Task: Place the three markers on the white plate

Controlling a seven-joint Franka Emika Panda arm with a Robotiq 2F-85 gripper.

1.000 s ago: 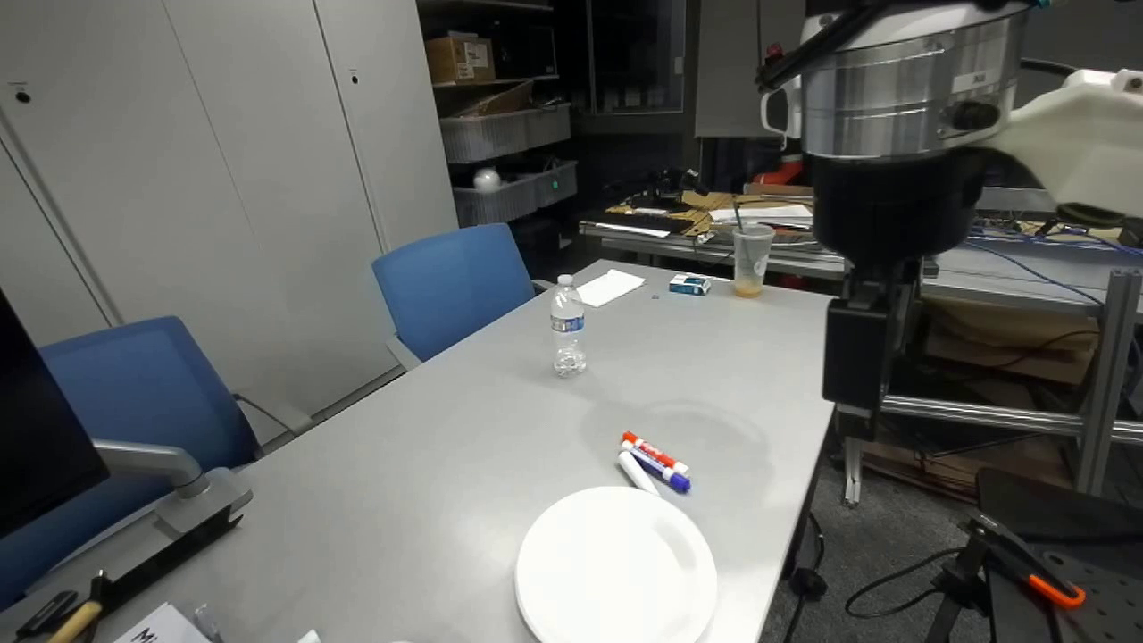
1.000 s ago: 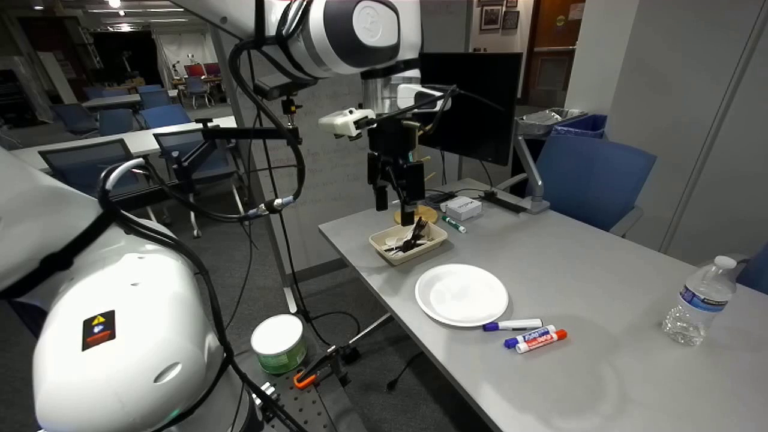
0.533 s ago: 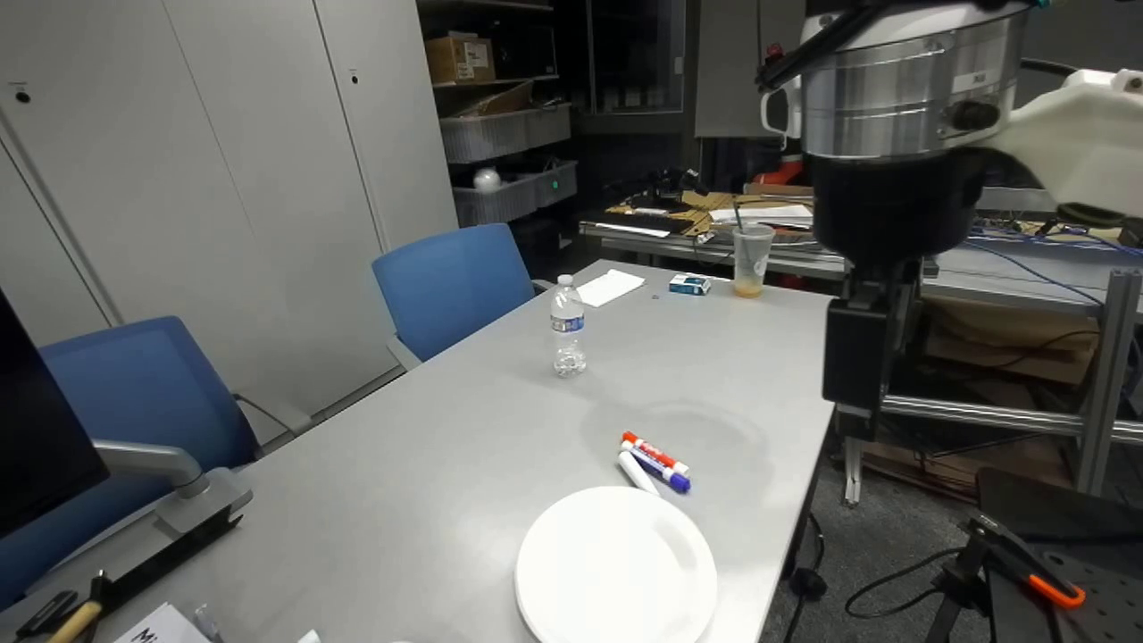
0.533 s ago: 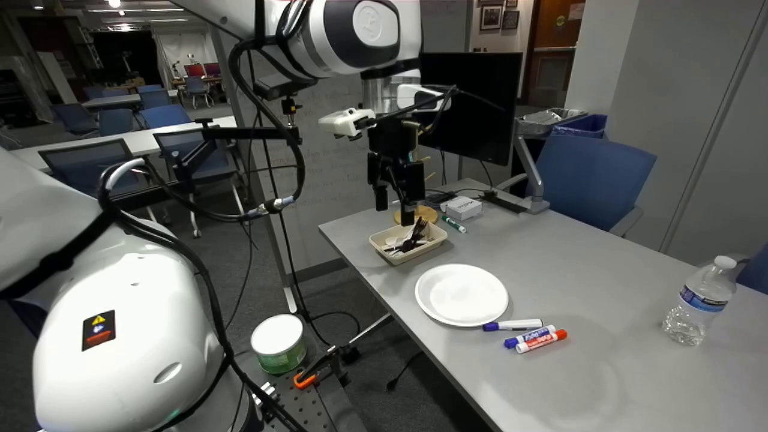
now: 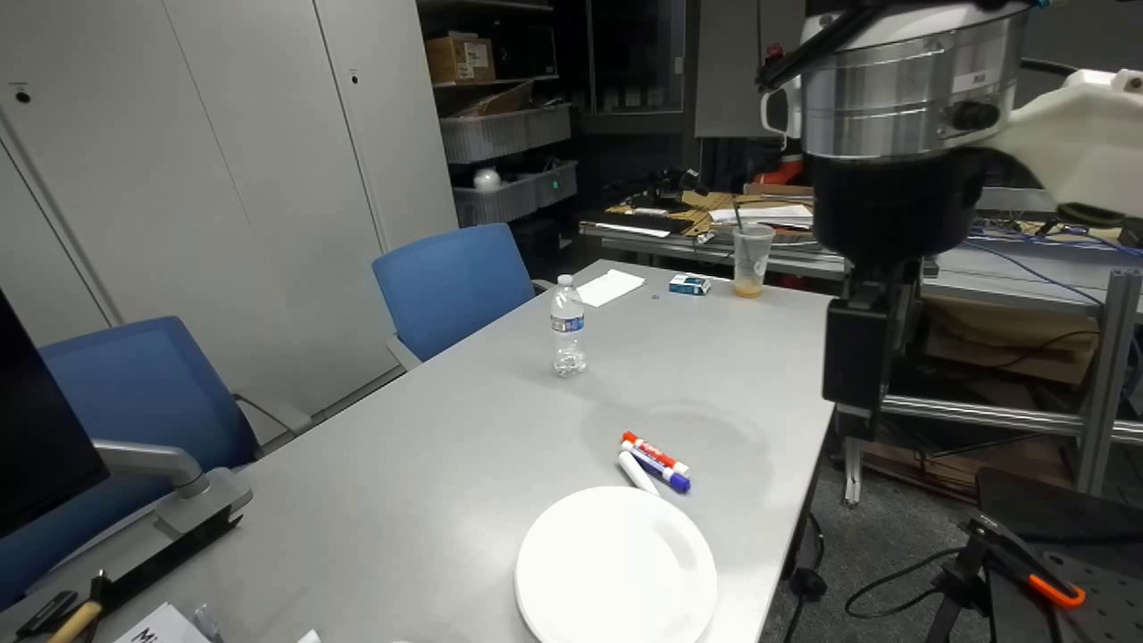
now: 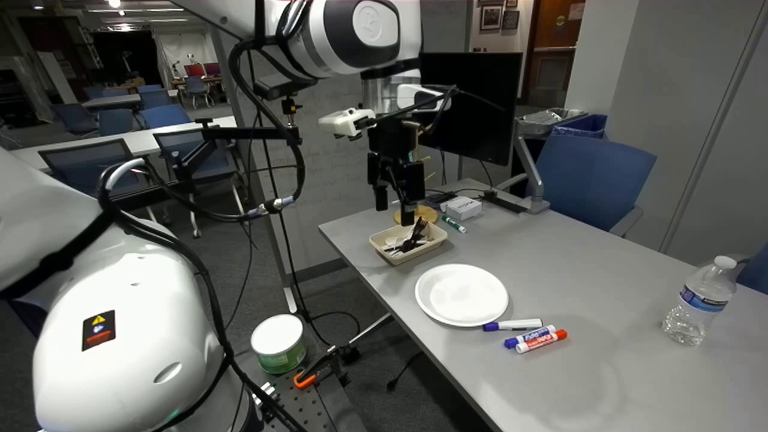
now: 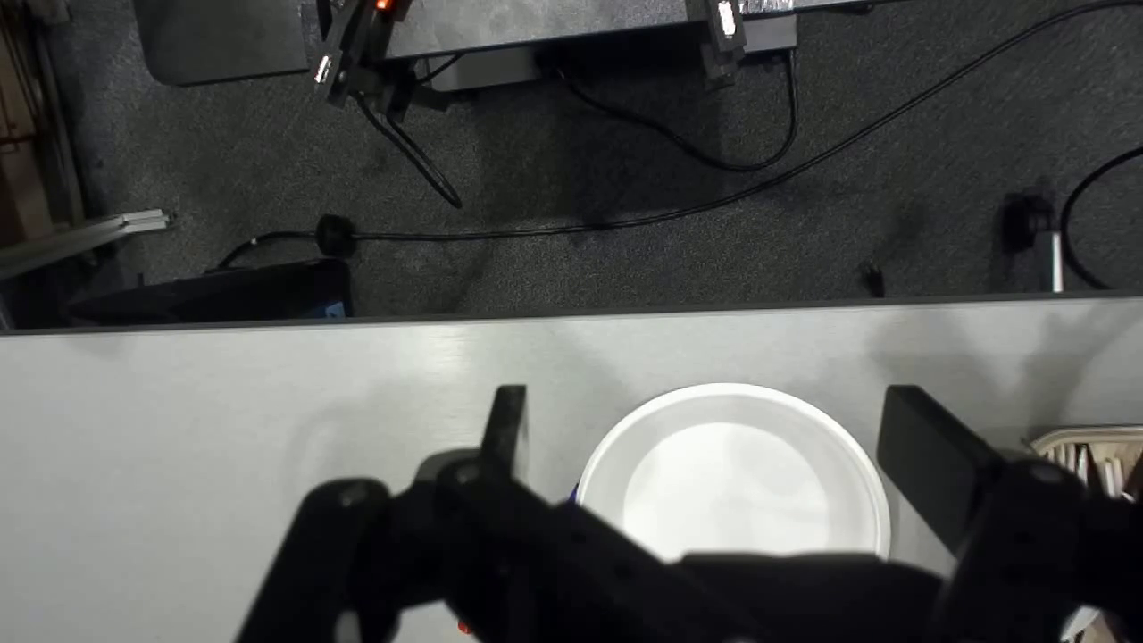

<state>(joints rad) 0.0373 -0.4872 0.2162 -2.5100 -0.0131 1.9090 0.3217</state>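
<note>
The fingers [image 7: 933, 469] hang spread wide apart, higher than the surface [image 7: 179, 429], and in the wrist view the white plate [image 7: 728, 487] shows lower down, between them. Below the fingers' level and off toward one of them, I see a white marker [image 6: 521, 324], its dark-blue cap close by the plate's rim, then a blue-labelled marker [image 6: 530, 336] and a red-labelled marker [image 6: 542, 341] side by side; the cutlery tray [image 6: 420, 248] sits toward the opposite finger.
</note>
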